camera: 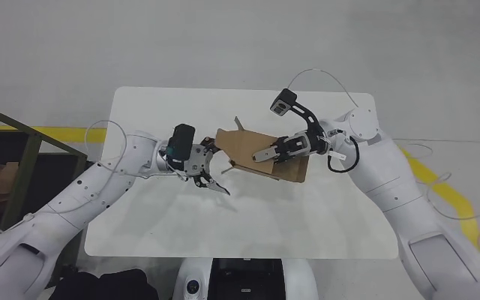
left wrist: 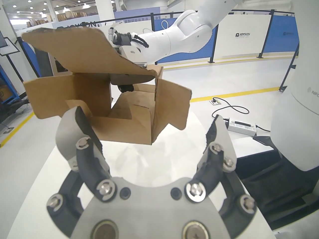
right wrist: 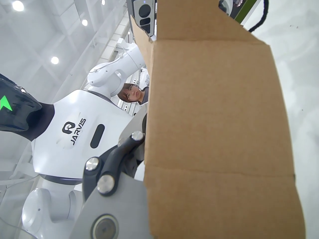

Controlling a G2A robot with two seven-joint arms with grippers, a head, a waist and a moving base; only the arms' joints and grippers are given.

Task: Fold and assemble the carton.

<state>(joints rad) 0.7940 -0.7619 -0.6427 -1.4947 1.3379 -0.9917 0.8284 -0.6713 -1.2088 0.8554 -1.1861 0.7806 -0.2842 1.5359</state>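
Cardboard carton (camera: 240, 142), right tool (camera: 256, 157) (half hidden) gripping

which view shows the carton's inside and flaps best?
Left wrist view: it looks straight into the carton, showing the raised top flap, side flaps and inner folds. Top view gives its outline and top flap from above. Right wrist view has one panel close up.
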